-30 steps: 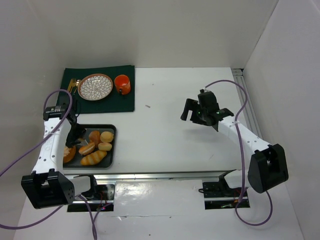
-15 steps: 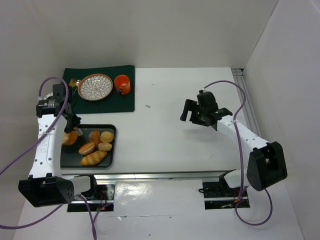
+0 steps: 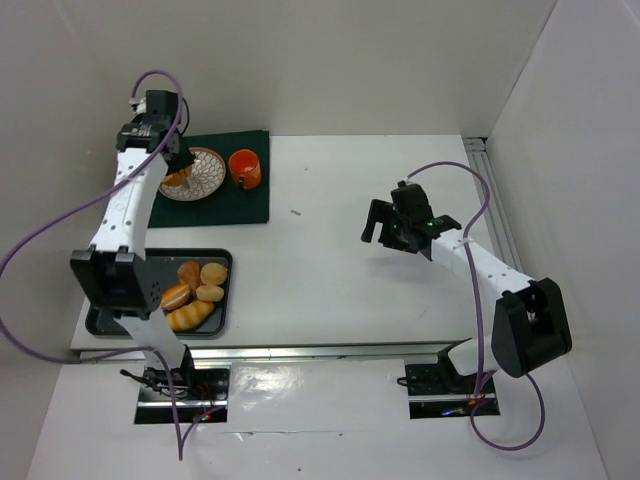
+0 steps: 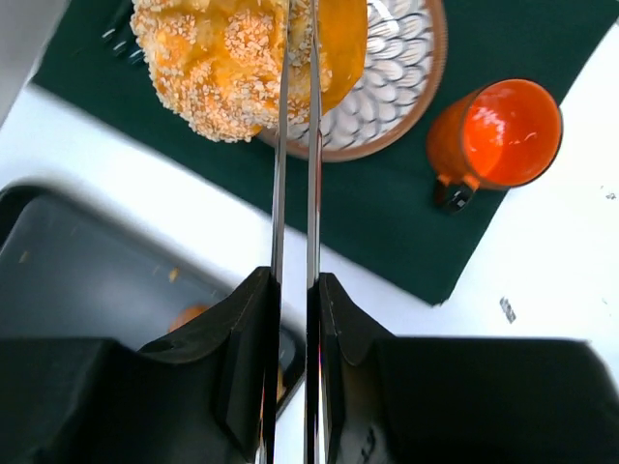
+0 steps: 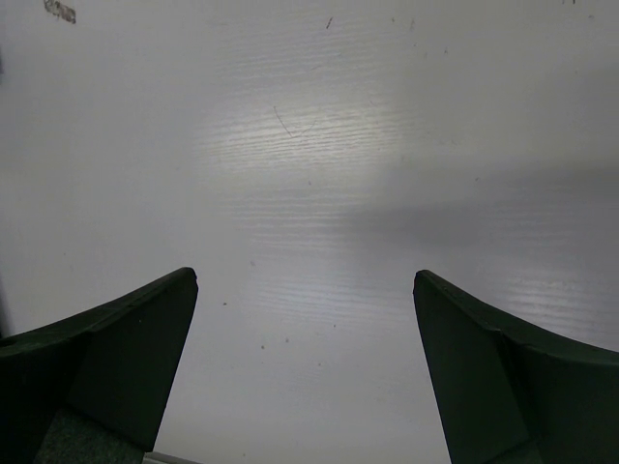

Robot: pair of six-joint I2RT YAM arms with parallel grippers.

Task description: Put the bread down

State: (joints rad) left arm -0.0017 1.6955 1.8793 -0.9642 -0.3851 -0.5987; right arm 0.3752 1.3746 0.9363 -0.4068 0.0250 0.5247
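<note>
L gripper (image 4: 298,39) pinches bread (image 4: 208,68) over plate (image 4: 401,87), seeded side facing wrist cam.

The bread (image 4: 213,68) is golden orange, its crust speckled with pale crumbs. The plate (image 4: 401,58) bears a white scale pattern with dark outlines inside a brown rim. The cup (image 4: 503,130) is bright orange, the mat (image 4: 387,222) dark green, the tray (image 4: 77,280) black, the table (image 3: 330,260) white. The left arm (image 3: 130,200) and right arm (image 3: 480,265) are white with black joints.
</note>
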